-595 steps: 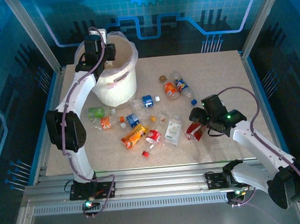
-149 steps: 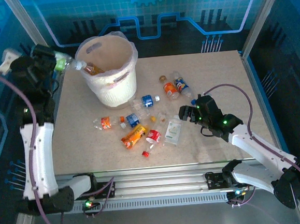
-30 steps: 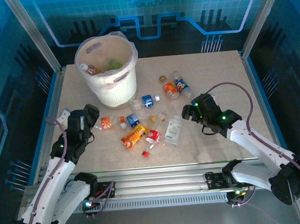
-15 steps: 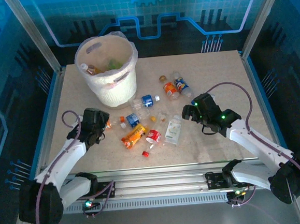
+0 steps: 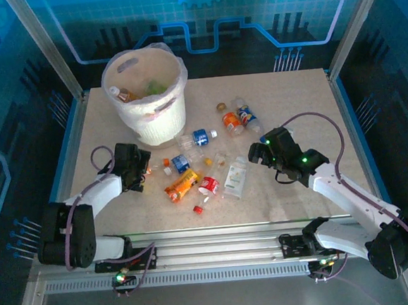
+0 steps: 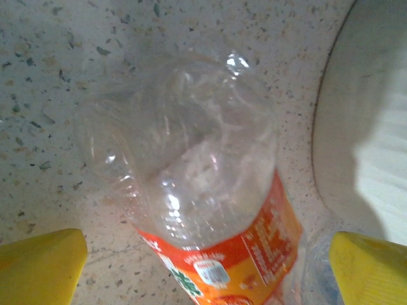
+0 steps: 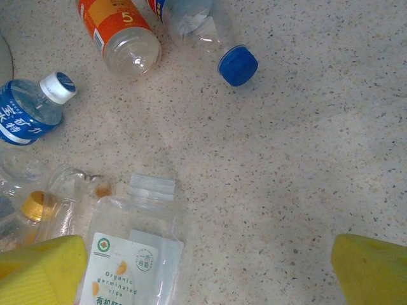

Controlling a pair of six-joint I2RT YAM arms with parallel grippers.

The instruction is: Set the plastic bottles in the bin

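Observation:
A small clear bottle with an orange label (image 6: 210,190) lies on the table between my left gripper's (image 6: 203,273) yellow fingers, which stand open on either side of it. From above, that gripper (image 5: 141,175) sits low over the bottle (image 5: 147,169), in front of the white bin (image 5: 148,121). The bin holds a few bottles (image 5: 118,93). My right gripper (image 7: 206,270) is open over bare table, and a white-labelled bottle (image 7: 121,260) lies by its left finger (image 7: 38,267). From above, the right gripper (image 5: 256,155) is right of that bottle (image 5: 235,177).
Several more bottles lie mid-table: a blue-labelled one (image 5: 199,136), an orange one (image 5: 231,122), a blue-capped one (image 5: 247,116), a crushed orange one (image 5: 182,186) and a red one (image 5: 208,186). The red one has its red cap (image 5: 198,209) on, near the front. The bin wall (image 6: 375,95) is close beside the left gripper.
The left arm has swung in from the table's left edge and dropped over the small orange-labelled bottle. The right arm has barely moved.

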